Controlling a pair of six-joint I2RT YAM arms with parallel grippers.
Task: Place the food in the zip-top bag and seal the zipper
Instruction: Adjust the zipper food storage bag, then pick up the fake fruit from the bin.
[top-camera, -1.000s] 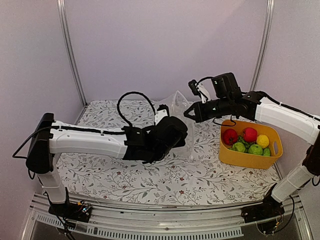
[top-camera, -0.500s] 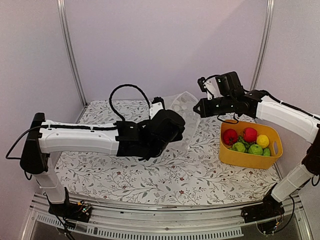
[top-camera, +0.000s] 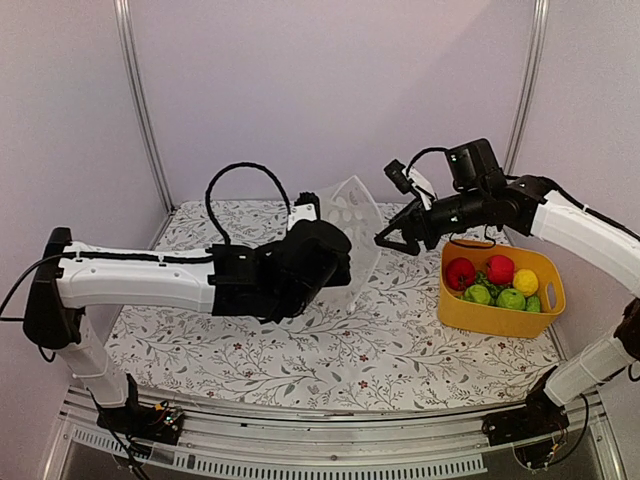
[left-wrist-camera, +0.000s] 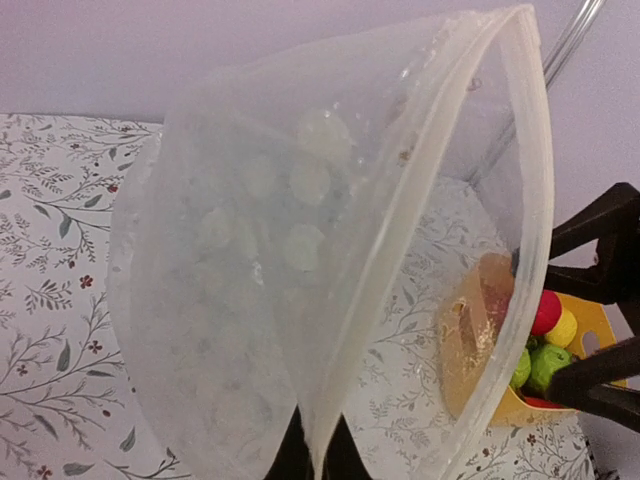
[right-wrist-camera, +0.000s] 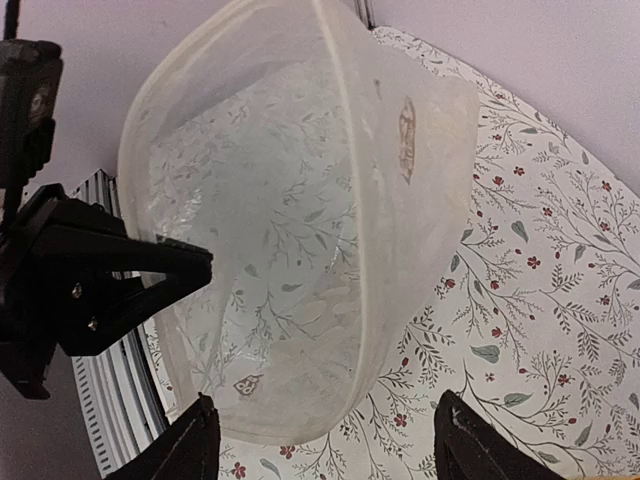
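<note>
One zip-top bag (top-camera: 355, 215) hangs in the air above the bench (top-camera: 250, 350), between the two arms and clear of the floral cover. It is clear and crinkled, and its mouth gapes toward the right side. The zipper (left-wrist-camera: 536, 150) runs as one thin strip around that open rim, its two halves well apart. The left gripper (left-wrist-camera: 312, 460) has its jaws closed on the bag's open rim and holds it up. The right gripper (top-camera: 392, 243) stands just beside the mouth with its jaws wide and nothing between them. Whether a fingertip touches the rim cannot be told.

The food lies to the right, all of it in one yellow tub (top-camera: 500, 322) on the bench. It counts two red balls (top-camera: 460, 272), one yellow ball (top-camera: 525, 281) and about three green pieces (top-camera: 511, 298), whose kinds are too small to tell. From the left wrist the tub shows partly through the plastic. The right arm reaches across above the tub's far rim.

One black cable (top-camera: 225, 185) loops over the left arm. Two metal posts (top-camera: 140, 100) rise at the back corners.
</note>
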